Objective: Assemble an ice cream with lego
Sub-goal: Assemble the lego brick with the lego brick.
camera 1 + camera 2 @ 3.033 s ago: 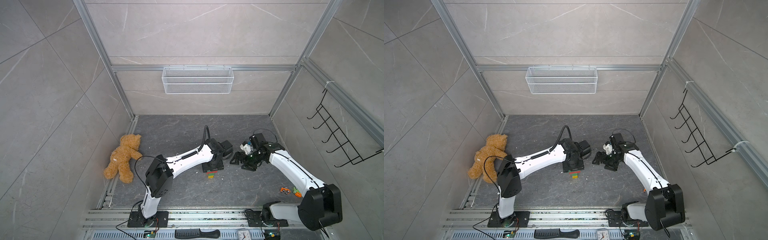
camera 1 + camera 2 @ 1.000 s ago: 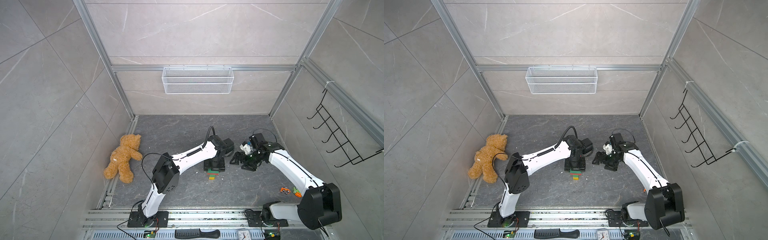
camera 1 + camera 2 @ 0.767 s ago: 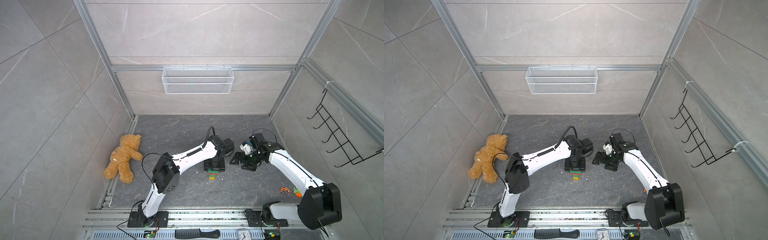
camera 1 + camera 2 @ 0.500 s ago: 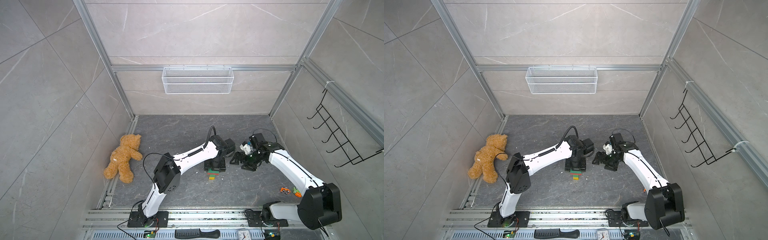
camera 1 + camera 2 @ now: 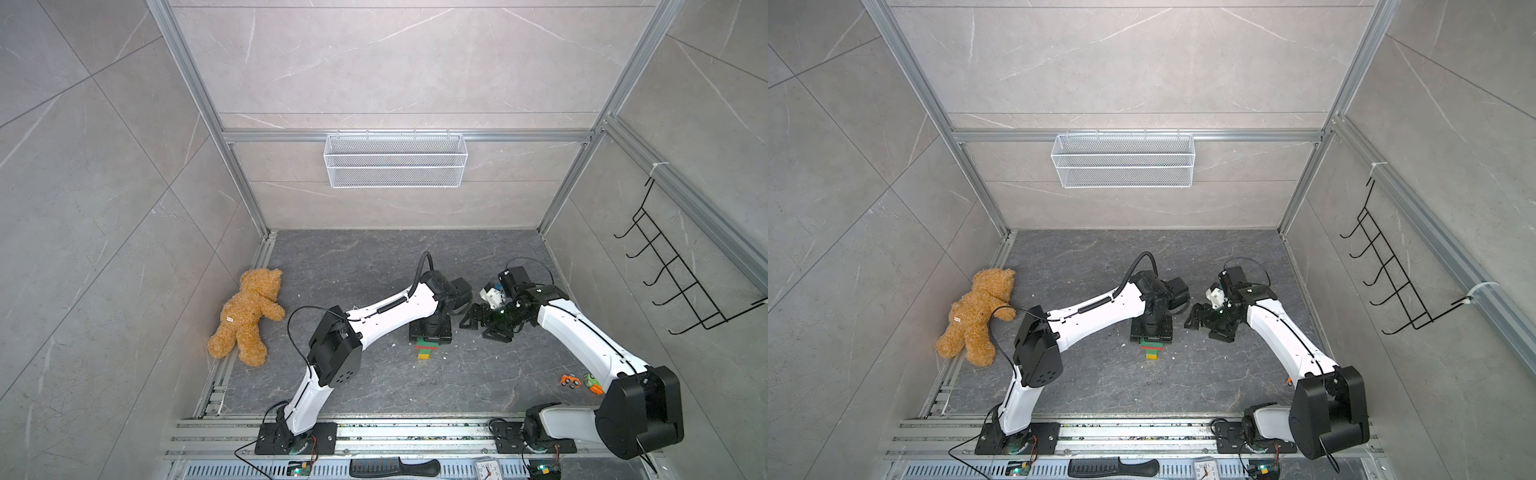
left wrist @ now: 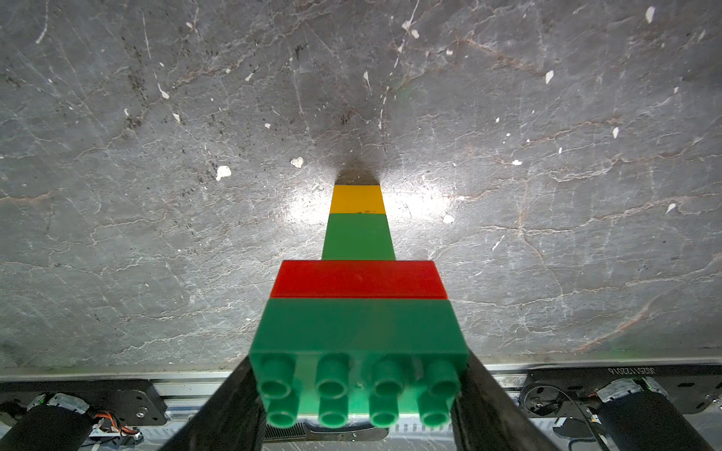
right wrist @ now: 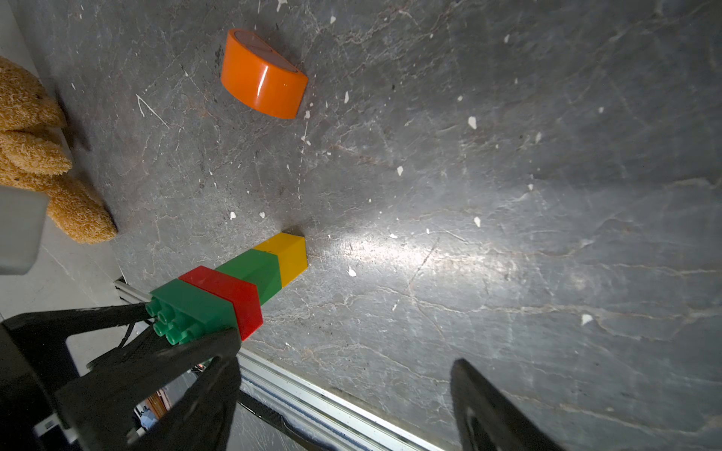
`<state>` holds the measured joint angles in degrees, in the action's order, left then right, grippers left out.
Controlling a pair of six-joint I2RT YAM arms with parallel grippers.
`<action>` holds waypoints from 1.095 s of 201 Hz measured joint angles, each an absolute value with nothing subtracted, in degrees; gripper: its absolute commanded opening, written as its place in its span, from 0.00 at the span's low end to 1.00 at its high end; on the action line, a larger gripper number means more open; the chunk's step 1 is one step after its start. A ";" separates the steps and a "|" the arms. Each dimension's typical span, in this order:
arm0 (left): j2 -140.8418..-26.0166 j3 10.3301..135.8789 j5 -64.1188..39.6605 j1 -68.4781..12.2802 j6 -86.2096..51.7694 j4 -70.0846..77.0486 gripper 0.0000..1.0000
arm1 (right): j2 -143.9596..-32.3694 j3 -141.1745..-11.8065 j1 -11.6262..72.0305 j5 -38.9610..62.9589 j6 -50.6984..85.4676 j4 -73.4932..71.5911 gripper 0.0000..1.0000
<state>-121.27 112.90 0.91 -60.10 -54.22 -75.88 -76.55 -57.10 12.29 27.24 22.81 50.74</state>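
Left hand [image 6: 357, 377] clamps the lego stack's [image 6: 358, 279] wide green top brick.

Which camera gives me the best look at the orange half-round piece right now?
The right wrist view: the orange half-round piece lies in full sight, apart from the brick stack. The left wrist view shows only the stack; neither top view shows the piece.

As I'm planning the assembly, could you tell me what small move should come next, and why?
Probably the open right gripper should move toward the orange half-round piece lying loose: the brick stack, clamped by the left gripper, has bare studs on top.
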 measured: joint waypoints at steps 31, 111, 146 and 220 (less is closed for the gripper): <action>-121.27 112.90 1.26 -60.16 -54.37 -75.85 0.70 | -76.55 -57.10 12.29 27.24 22.81 50.74 0.86; -121.27 111.72 3.84 -60.12 -55.09 -76.03 0.74 | -76.55 -57.10 12.29 27.27 22.79 50.74 0.86; -121.27 111.72 4.75 -60.12 -55.16 -76.03 0.77 | -76.55 -57.10 12.29 27.24 22.63 50.72 0.86; -120.92 111.94 6.15 -60.14 -55.27 -75.96 0.86 | -76.55 -57.10 12.29 27.24 22.63 50.72 0.86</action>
